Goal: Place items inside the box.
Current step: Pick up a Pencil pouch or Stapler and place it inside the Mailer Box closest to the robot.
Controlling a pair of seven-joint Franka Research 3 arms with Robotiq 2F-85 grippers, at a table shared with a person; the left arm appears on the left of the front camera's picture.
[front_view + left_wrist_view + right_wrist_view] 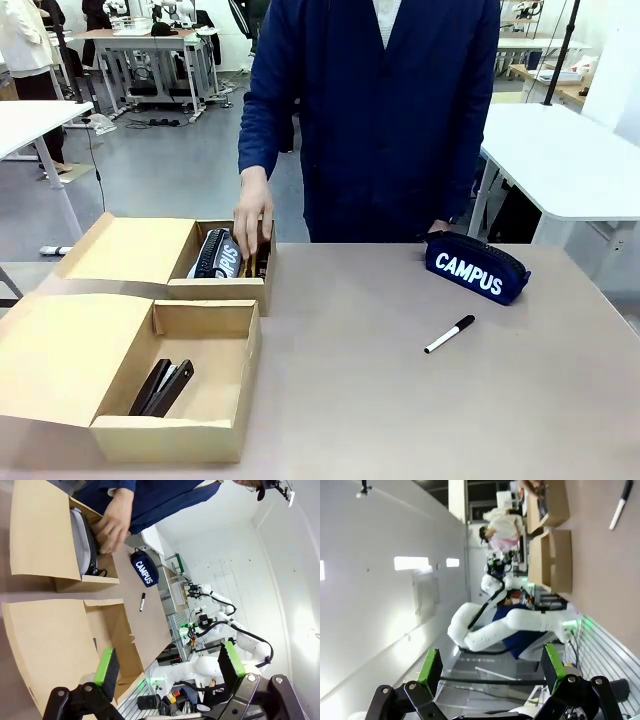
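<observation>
Two open cardboard boxes sit at the table's left. Black staplers (165,387) lie in the near box (170,437). In the far box (215,290) stands a grey zip pouch (215,255), and a person's hand (252,215) reaches in beside it. A navy pencil case lettered "CAMPUS" (475,268) and a black-and-white marker (450,334) lie on the table to the right. My left gripper (169,665) is open and empty, raised well away from the boxes, with the pouch (82,542), case (145,571) and marker (142,601) far off. My right gripper (491,666) is open and empty too, the marker (620,505) distant.
The person in a dark blue coat (390,110) stands at the table's far edge, their other hand behind the pencil case. The box flaps (130,250) spread out to the left. Bare tabletop (400,410) lies between the boxes and the marker.
</observation>
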